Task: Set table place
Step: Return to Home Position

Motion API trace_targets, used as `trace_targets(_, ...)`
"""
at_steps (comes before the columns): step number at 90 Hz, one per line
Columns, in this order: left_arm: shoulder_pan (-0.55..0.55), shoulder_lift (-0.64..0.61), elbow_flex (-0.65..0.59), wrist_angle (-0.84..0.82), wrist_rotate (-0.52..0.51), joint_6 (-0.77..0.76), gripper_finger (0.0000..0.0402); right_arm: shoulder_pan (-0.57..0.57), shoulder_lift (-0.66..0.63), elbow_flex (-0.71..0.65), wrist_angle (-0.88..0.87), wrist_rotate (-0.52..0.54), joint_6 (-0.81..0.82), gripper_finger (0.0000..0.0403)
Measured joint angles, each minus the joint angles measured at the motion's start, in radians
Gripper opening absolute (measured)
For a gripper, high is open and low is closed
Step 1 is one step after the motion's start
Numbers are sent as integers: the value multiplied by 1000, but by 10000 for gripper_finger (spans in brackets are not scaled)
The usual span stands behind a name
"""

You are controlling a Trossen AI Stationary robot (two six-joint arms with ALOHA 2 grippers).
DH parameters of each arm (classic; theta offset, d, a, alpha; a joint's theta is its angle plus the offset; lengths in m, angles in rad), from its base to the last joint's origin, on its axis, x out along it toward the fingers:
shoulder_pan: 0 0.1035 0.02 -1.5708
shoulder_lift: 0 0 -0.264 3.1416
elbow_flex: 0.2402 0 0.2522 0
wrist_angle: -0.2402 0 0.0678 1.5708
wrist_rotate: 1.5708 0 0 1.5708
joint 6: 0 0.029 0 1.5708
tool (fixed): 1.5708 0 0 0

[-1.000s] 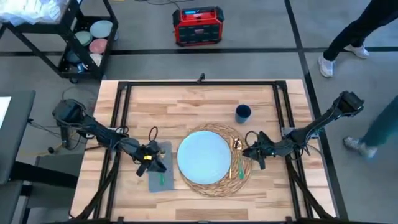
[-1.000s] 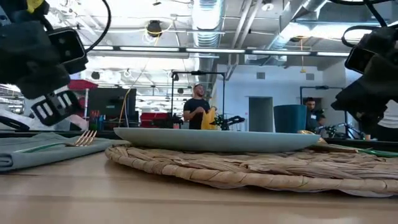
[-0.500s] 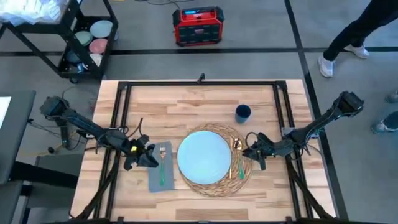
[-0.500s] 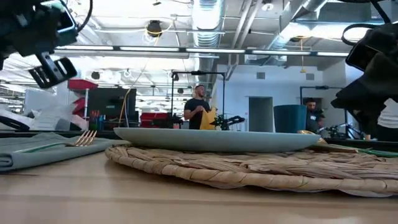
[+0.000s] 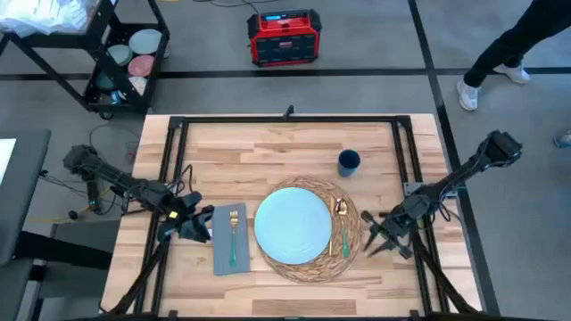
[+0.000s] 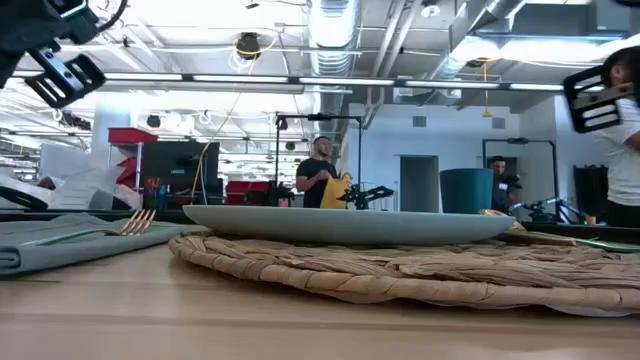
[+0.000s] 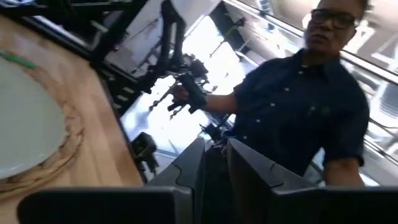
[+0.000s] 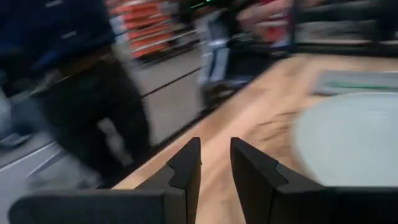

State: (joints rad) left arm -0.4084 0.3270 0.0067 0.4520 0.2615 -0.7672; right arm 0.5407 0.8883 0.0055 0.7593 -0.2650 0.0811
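The table [image 5: 268,147] is a light plank top inside a black rail frame; its boards run side to side in the high view. The place [image 5: 305,270], a round woven wicker mat, lies flat on the half of the table away from the cup, between the two arms. Being circular, it has no long axis and no pointing direction; only its spiral weave shows. A pale-blue plate [image 5: 293,225] sits on it, offset toward the left arm, so that the widest strip of bare wicker lies on the right-arm side. A grey napkin [image 5: 223,254] lies just beside the mat on the left-arm side, its long axis at right angles to the boards. The left gripper [image 5: 203,223] hangs above the table just beside the napkin's outer edge, fingers a narrow gap apart and holding nothing. The right gripper [image 5: 373,242] hangs just beyond the mat's rim on the opposite side, fingers likewise slightly parted and empty. A dark-blue cup [image 5: 348,161] stands upright on bare wood, near the mat but apart from it. A fork [image 5: 234,236] lies along the napkin, tines toward the cup's side of the table. Two further cutlery pieces [image 5: 339,227] lie parallel to the fork on the bare wicker strip.
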Motion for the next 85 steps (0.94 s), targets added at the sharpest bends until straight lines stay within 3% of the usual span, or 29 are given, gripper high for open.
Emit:
trace_targets(23, 0, -139, 0, -182, 0, 0, 52, 0, 0, 0, 42, -53, 35, 74)
trace_targets(49, 0, -149, 0, -394, -2, 0, 52, 0, 0, 0, -17, -53, 162, 74)
trace_targets(85, 0, -131, 0, -395, -9, 0, 52, 0, 1, 1, -195, -52, 163, 74)
